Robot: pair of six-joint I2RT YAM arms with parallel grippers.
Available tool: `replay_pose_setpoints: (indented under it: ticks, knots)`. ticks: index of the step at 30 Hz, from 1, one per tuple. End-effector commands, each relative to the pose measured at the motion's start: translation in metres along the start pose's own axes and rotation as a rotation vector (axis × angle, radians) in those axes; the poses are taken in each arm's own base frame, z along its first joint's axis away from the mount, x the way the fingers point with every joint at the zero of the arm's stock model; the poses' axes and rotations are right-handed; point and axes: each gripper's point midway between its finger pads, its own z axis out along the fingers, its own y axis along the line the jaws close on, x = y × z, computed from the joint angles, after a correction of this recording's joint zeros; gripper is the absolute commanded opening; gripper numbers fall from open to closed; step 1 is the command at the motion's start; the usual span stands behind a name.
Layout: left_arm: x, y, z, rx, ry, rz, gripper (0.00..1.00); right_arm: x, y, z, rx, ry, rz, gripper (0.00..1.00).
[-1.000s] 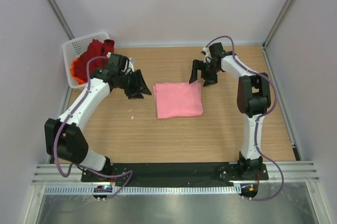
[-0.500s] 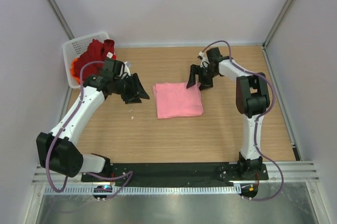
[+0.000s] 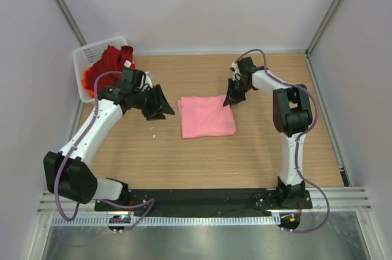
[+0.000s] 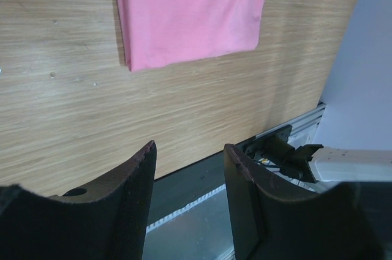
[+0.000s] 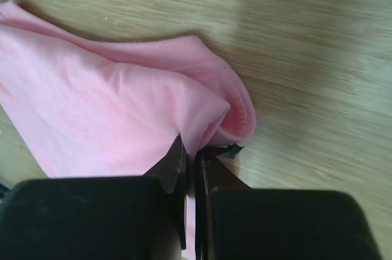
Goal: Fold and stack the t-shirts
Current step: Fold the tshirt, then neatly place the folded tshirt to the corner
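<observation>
Right gripper (image 5: 191,150) pinches pink t-shirt (image 3: 207,118); basket (image 3: 90,49) holds red t-shirt (image 3: 111,58).

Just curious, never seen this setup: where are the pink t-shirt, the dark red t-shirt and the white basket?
pink t-shirt (image 3: 208,118): top view, middle of the cloth.
dark red t-shirt (image 3: 112,59): top view, middle of the heap.
white basket (image 3: 90,51): top view, bare mesh wall.

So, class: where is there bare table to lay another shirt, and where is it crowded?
Bare table runs broad between the pink shirt and the arm bases; a narrower strip lies between shirt and back wall. Crowded: the far left corner, with basket, red shirt and left pincer, and the pink shirt's far right corner, pinched by the right pincer.
</observation>
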Motion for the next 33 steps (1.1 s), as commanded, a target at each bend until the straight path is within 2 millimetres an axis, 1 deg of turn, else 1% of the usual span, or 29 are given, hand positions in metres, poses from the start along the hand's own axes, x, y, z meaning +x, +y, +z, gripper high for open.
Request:
replay_pose_setpoints:
  ticks: [1, 2, 3, 4, 5, 6, 7, 8, 9, 10, 11, 12, 13, 14, 15, 16, 17, 19, 20, 21, 22, 23, 24, 25, 26, 27, 30, 32, 33]
  knots:
    - [-0.008, -0.011, -0.003, 0.051, -0.026, -0.003, 0.5, -0.024, -0.018, -0.031, 0.206, -0.048, -0.045, 0.01]
    - [-0.008, -0.012, -0.001, 0.056, -0.028, -0.002, 0.49, -0.018, -0.029, -0.04, 0.272, -0.014, -0.07, 0.01]
    - [-0.008, -0.01, 0.0, 0.052, -0.03, -0.006, 0.49, -0.033, -0.045, -0.053, 0.385, -0.054, -0.086, 0.01]
    - [-0.007, -0.007, 0.002, 0.043, -0.028, -0.009, 0.49, -0.038, -0.055, -0.062, 0.447, -0.061, -0.101, 0.01]
    - [-0.003, -0.001, 0.005, 0.032, -0.024, -0.013, 0.48, -0.045, -0.059, -0.074, 0.483, -0.06, -0.151, 0.01]
    - [-0.001, 0.003, 0.005, 0.023, -0.028, -0.013, 0.48, -0.05, -0.068, -0.082, 0.53, -0.062, -0.175, 0.01]
    - [0.0, 0.009, 0.006, 0.005, -0.04, -0.014, 0.48, -0.055, -0.072, -0.088, 0.536, -0.063, -0.2, 0.01]
    - [0.008, 0.017, 0.007, -0.007, -0.039, -0.019, 0.48, -0.061, -0.07, -0.094, 0.523, -0.067, -0.233, 0.01]
    - [0.009, 0.019, 0.007, -0.011, -0.049, -0.017, 0.48, -0.069, -0.082, -0.101, 0.591, -0.065, -0.296, 0.01]
    - [0.011, 0.023, 0.007, -0.02, -0.053, -0.017, 0.48, -0.076, -0.091, -0.107, 0.617, -0.074, -0.301, 0.01]
    - [0.013, 0.028, 0.008, -0.033, -0.06, -0.018, 0.47, -0.089, -0.094, -0.114, 0.631, -0.102, -0.31, 0.01]
    - [0.015, 0.032, 0.008, -0.041, -0.059, -0.02, 0.47, -0.096, -0.102, -0.119, 0.64, -0.102, -0.321, 0.01]
    - [0.016, 0.033, 0.009, -0.046, -0.06, -0.017, 0.47, -0.099, -0.12, -0.117, 0.656, -0.09, -0.295, 0.01]
    - [0.018, 0.035, 0.01, -0.047, -0.054, -0.018, 0.46, -0.104, -0.128, -0.121, 0.661, -0.095, -0.285, 0.01]
    - [0.021, 0.038, 0.011, -0.051, -0.048, -0.012, 0.46, -0.116, -0.132, -0.129, 0.673, -0.127, -0.28, 0.01]
    - [0.023, 0.04, 0.012, -0.053, -0.043, -0.008, 0.46, -0.121, -0.143, -0.126, 0.689, -0.126, -0.281, 0.01]
    - [0.023, 0.042, 0.013, -0.061, -0.046, -0.004, 0.45, -0.13, -0.156, -0.136, 0.707, -0.157, -0.26, 0.01]
    - [0.025, 0.047, 0.015, -0.071, -0.048, 0.016, 0.45, -0.145, -0.17, -0.14, 0.731, -0.205, -0.256, 0.01]
    - [0.025, 0.049, 0.016, -0.075, -0.047, 0.021, 0.45, -0.151, -0.182, -0.142, 0.749, -0.219, -0.249, 0.01]
    - [0.025, 0.052, 0.017, -0.086, -0.046, 0.032, 0.45, -0.156, -0.185, -0.143, 0.766, -0.235, -0.254, 0.01]
    - [0.023, 0.053, 0.019, -0.086, -0.054, 0.039, 0.44, -0.169, -0.189, -0.147, 0.794, -0.281, -0.26, 0.01]
    - [0.022, 0.053, 0.02, -0.083, -0.055, 0.045, 0.45, -0.172, -0.197, -0.146, 0.823, -0.286, -0.264, 0.01]
    - [0.022, 0.054, 0.023, -0.083, -0.052, 0.048, 0.45, -0.176, -0.217, -0.158, 0.852, -0.307, -0.235, 0.01]
    - [0.021, 0.056, 0.027, -0.088, -0.04, 0.056, 0.45, -0.184, -0.222, -0.161, 0.867, -0.337, -0.232, 0.01]
    - [0.019, 0.055, 0.03, -0.083, -0.039, 0.061, 0.45, -0.19, -0.228, -0.169, 0.884, -0.361, -0.228, 0.01]
    - [0.019, 0.057, 0.034, -0.091, -0.027, 0.06, 0.45, -0.193, -0.237, -0.17, 0.896, -0.372, -0.215, 0.01]
    - [0.016, 0.059, 0.044, -0.093, 0.0, 0.056, 0.44, -0.21, -0.251, -0.179, 0.929, -0.444, -0.22, 0.01]
    - [0.015, 0.059, 0.048, -0.093, 0.013, 0.053, 0.43, -0.219, -0.262, -0.185, 0.961, -0.487, -0.211, 0.01]
    - [0.013, 0.056, 0.047, -0.086, 0.008, 0.059, 0.43, -0.225, -0.265, -0.191, 0.965, -0.517, -0.2, 0.01]
